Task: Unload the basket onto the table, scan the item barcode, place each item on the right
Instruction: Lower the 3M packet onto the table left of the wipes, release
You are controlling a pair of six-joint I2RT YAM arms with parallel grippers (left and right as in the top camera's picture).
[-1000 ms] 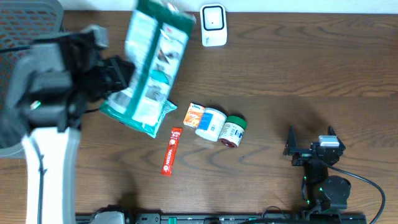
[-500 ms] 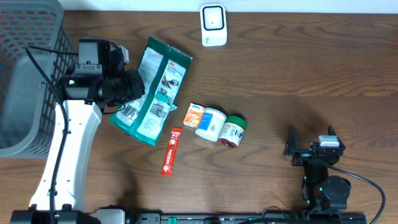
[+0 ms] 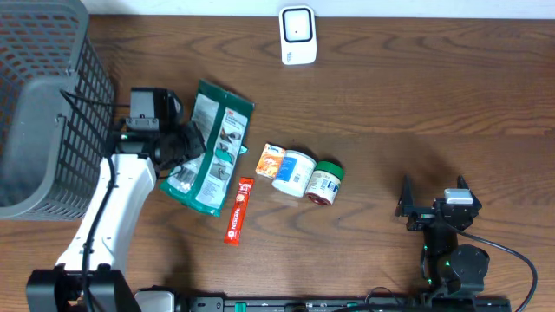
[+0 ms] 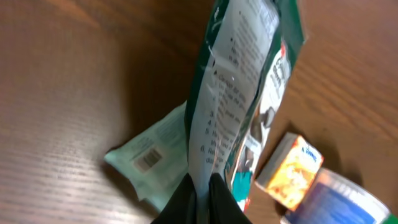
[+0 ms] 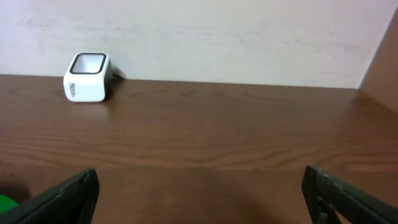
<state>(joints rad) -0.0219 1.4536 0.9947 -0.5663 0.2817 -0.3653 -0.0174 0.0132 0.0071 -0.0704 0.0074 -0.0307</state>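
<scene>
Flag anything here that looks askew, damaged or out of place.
The green pouch sits slanted and crumpled, pinched at the seam by the left gripper, with a separate small teal barcoded packet beneath it. The white tub and green-lidded jar lie on their sides. Nothing looks spilled.

Off-task clutter on my table: four small groceries mid-table, one basket far left.
I see a grey mesh basket [image 3: 91, 82] at the left edge of the wooden table [image 3: 416, 95]. Mid-table, an orange box [image 3: 270, 159], a white-and-blue tub [image 3: 294, 172] and a green-lidded jar [image 3: 324, 183] lie in a tight slanted row: box touching tub, tub touching jar, both round ones on their sides. A red stick sachet [image 3: 239, 211] lies flat just beside the box, apart from it. Labels too small to read.
</scene>
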